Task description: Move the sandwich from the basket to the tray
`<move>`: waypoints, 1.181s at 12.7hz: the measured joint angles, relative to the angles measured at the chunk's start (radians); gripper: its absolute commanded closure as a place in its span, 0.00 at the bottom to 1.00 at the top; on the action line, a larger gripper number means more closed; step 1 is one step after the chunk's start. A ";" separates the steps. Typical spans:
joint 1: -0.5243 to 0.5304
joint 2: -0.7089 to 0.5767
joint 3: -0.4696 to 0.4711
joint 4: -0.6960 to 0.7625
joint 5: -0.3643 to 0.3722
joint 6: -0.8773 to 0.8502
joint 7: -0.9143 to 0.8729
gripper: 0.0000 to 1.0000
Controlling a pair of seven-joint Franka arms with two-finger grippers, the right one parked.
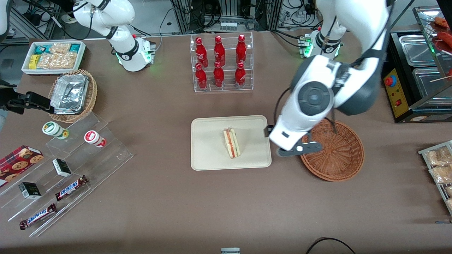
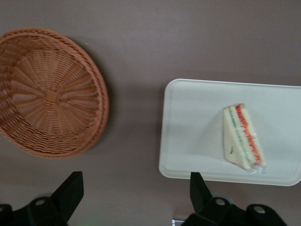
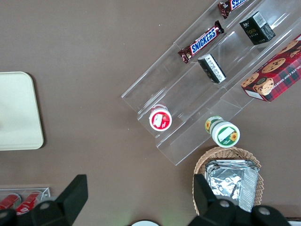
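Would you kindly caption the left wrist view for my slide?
Sandwich lies on the tray; open gripper hovers between tray and empty basket.

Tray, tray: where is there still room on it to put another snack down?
The tray is bare on both sides of the sandwich, more toward the parked arm's end. The basket is empty too. The open claw hangs above the gap between tray and basket, so that's crowded.

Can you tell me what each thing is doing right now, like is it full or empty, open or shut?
Sandwich: lying on the tray, wrapped.
Tray: holds only the sandwich.
Basket: empty.
Gripper: open, holding nothing, above the table between basket and tray.
Bottles: upright in their rack, caps on.
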 measured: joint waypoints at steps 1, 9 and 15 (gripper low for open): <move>0.031 -0.029 0.000 -0.033 -0.001 -0.002 0.054 0.00; 0.267 -0.234 0.002 -0.207 -0.032 -0.064 0.412 0.00; 0.359 -0.330 0.002 -0.208 -0.033 -0.148 0.550 0.00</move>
